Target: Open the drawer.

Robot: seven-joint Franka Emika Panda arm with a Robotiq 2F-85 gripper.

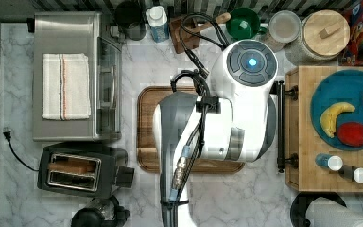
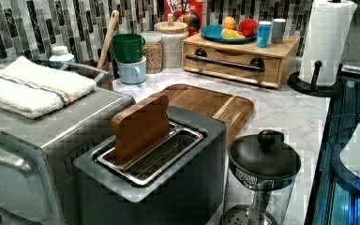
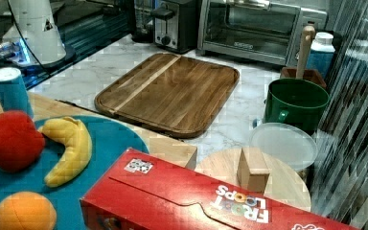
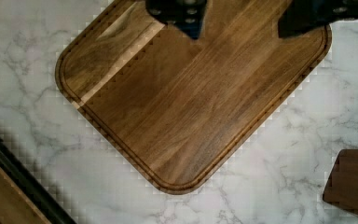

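Observation:
The light wooden drawer [image 2: 234,65] sits in a low box at the left view's back right, its front flush with the box. A long black bar handle [image 2: 225,61] on two black mounts runs across that front. In the top view the handle [image 1: 280,126] lies just right of my white arm [image 1: 236,109]. My gripper [image 4: 242,21] hangs open above the brown board [image 4: 191,102], nothing between its dark fingers [image 4: 182,14]. The handle [image 4: 18,186] crosses a corner of the wrist view, well apart from the fingers.
The box top [image 1: 307,156] carries a blue plate [image 1: 324,90] of fruit and two shakers. A toaster oven [image 1: 75,75], a toaster [image 1: 80,170] and a glass press [image 2: 262,173] stand on the marble. Mugs, jars and a paper towel roll [image 2: 326,37] line the back.

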